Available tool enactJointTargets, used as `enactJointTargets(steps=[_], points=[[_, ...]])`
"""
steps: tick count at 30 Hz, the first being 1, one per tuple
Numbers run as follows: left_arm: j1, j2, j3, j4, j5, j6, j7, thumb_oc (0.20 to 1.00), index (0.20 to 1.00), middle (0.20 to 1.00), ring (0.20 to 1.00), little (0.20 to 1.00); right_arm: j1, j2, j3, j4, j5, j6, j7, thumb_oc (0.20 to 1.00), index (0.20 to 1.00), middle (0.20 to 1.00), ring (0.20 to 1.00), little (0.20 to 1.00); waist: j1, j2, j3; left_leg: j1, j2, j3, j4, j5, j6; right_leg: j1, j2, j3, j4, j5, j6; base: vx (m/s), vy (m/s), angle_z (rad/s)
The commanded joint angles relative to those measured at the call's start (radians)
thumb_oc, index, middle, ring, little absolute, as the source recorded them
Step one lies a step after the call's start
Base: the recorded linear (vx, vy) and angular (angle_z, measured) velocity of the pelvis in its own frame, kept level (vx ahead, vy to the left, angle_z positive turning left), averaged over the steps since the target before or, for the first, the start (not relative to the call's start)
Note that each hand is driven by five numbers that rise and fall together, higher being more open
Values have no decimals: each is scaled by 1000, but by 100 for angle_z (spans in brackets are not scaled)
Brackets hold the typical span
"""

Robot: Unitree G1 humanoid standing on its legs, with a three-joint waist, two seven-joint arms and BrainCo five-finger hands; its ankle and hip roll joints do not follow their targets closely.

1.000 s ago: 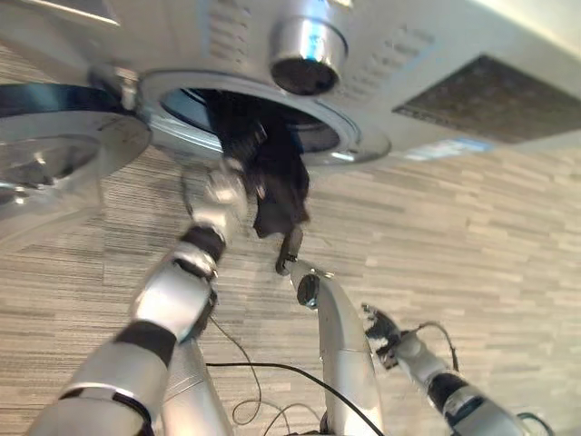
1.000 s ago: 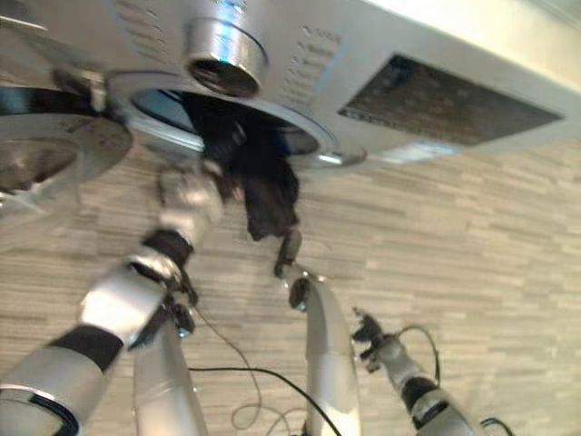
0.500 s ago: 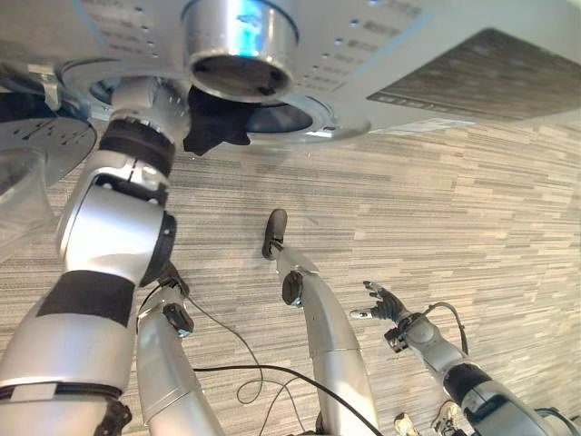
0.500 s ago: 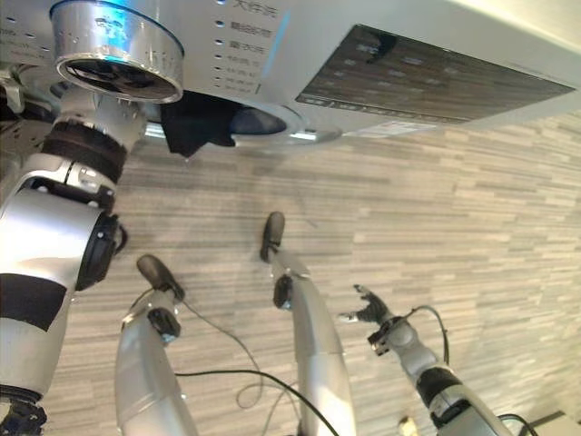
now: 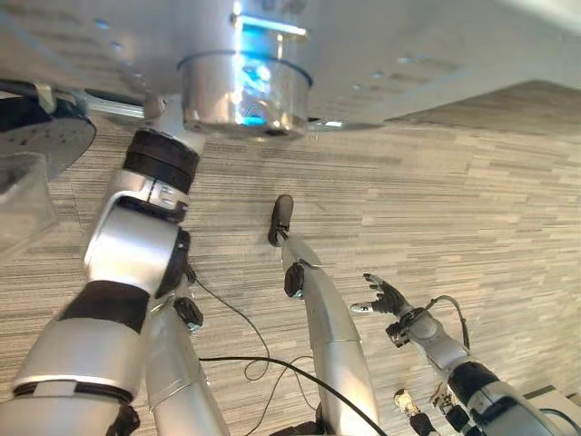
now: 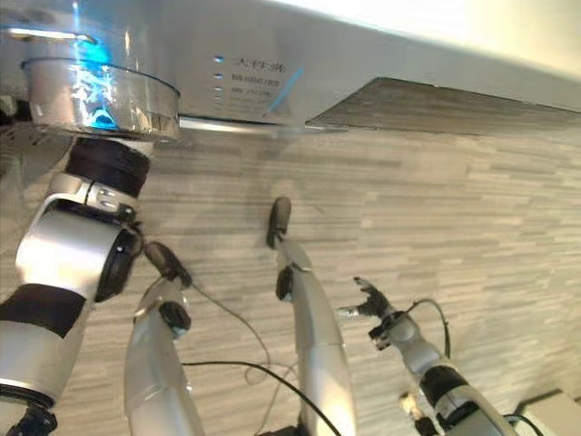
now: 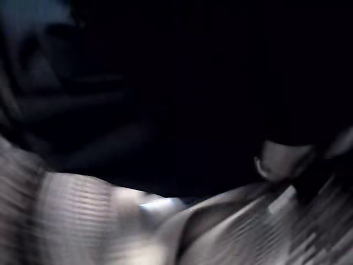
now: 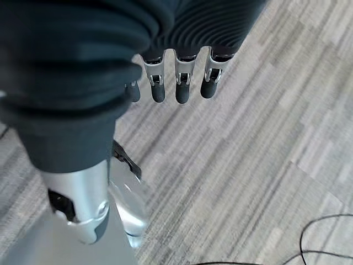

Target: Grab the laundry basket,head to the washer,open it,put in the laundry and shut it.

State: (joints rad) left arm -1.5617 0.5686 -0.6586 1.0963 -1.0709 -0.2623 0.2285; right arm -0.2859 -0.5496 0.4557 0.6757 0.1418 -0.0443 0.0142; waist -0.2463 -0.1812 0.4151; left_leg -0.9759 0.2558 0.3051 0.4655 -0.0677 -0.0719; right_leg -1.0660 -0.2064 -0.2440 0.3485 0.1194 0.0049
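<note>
Left wrist view: dark laundry (image 7: pixel 165 83) (crumpled, shadowed).

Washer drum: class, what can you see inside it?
The left arm reaches into the washer. In the left wrist view, dark laundry lies inside. The left robot hand itself is hidden.

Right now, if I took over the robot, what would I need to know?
Left hand: reached into the washer under the big silver knob; its fingers are hidden, and its wrist view shows dark laundry inside.
Right hand: low over the floor, open, holding nothing.
Door: open, on the left.
Done: washer opened, laundry going in.
Left: pull the arm out, shut the door.
</note>
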Motion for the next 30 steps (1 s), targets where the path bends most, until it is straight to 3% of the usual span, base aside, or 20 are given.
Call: enactJointTargets(steps=[1, 2, 3, 6, 10, 16, 19, 23, 24, 27, 28, 30], points=[[-189, -4, -138, 172, 517, 200, -195, 1000, 1000, 1000, 1000, 1000, 103, -100, 12, 65, -5, 24, 43, 1000, 1000, 1000, 1000, 1000, -43, 75, -110, 3, 22, -15, -51, -6, -7, 17, 34, 10, -30, -90, 106, 0, 0, 0], [-191, -5, -139, 176, 523, 200, -197, 1000, 1000, 1000, 1000, 1000, 101, -96, 13, 66, -5, 23, 43, 1000, 1000, 1000, 1000, 1000, -43, 72, -110, 3, 22, -15, -51, -6, -8, 18, 34, 10, -30, -90, 106, 0, 0, 0], [-175, -16, -191, 218, 677, 229, -217, 1000, 1000, 1000, 1000, 1000, 97, -99, 22, 80, -8, 27, 47, 1000, 1000, 1000, 1000, 1000, -45, 74, -113, 4, 25, -13, -51, -4, -8, 19, 34, 8, -30, -88, 104, 0, 0, 0], [-127, -126, -178, 265, 925, 250, -152, 1000, 1000, 1000, 1000, 1000, 74, -68, 66, 190, -11, -8, 42, 1000, 1000, 1000, 1000, 1000, -49, 66, -117, 13, 29, -14, -56, -4, -9, 20, 38, 8, -29, -89, 102, 4, 29, 6], [-94, -222, -145, 296, 979, 264, -120, 1000, 1000, 1000, 1000, 1000, 42, -9, 103, 282, 2, -20, 12, 1000, 1000, 1000, 1000, 1000, -49, 68, -120, 33, 23, -7, -76, 0, -9, 29, 40, 13, -33, -91, 100, -2, 36, 3], [-30, -259, -132, 196, 1019, 234, -59, 1000, 1000, 1000, 1000, 1000, 57, 10, 110, 312, -1, -21, 7, 1000, 1000, 1000, 1000, 1000, -25, 95, -113, 77, 3, -10, -128, 23, -17, 81, 32, 0, -66, -90, 104, -7, 10, -1], [70, -264, -74, 77, 1106, 233, 59, 1000, 1000, 1000, 1000, 1000, 71, 20, 97, 309, 1, -31, 1, 1000, 1000, 1000, 1000, 1000, 8, 110, -98, 142, -21, -13, -195, 54, -27, 148, 31, -19, -102, -89, 109, -15, -11, 12], [227, -260, -23, -80, 1135, 243, 77, 1000, 1000, 1000, 1000, 1000, 111, 25, 76, 273, -14, -28, -2, 1000, 1000, 1000, 1000, 1000, 30, 117, -98, 202, -40, -11, -247, 75, -33, 210, 34, -31, -136, -91, 111, -9, -7, 16], [342, -235, 0, -221, 1143, 241, 60, 1000, 1000, 1000, 1000, 1000, 140, 29, 58, 243, -30, -20, 0, 1000, 1000, 1000, 1000, 1000, 48, 123, -101, 241, -49, -15, -273, 84, -36, 252, 34, -43, -149, -94, 112, 8, 5, 23], [473, -196, 26, -392, 1135, 235, 13, 1000, 1000, 1000, 1000, 1000, 164, 36, 36, 229, -46, -8, 6, 1000, 1000, 1000, 1000, 1000, 70, 132, -106, 283, -58, -19, -297, 90, -38, 294, 36, -51, -159, -100, 110, 19, 9, 7], [612, -161, 42, -544, 1091, 217, -65, 1000, 1000, 1000, 1000, 1000, 179, 51, 18, 231, -68, 8, 14, 1000, 1000, 1000, 1000, 1000, 94, 144, -113, 322, -62, -19, -310, 93, -41, 334, 36, -58, -161, -110, 108, 33, 8, 6], [706, -140, 58, -624, 1057, 214, -110, 1000, 1000, 1000, 1000, 1000, 198, 62, 14, 234, -87, 15, 17, 1000, 1000, 1000, 1000, 1000, 102, 148, -118, 352, -63, -20, -320, 93, -42, 364, 37, -62, -163, -116, 105, 43, 18, 4]])
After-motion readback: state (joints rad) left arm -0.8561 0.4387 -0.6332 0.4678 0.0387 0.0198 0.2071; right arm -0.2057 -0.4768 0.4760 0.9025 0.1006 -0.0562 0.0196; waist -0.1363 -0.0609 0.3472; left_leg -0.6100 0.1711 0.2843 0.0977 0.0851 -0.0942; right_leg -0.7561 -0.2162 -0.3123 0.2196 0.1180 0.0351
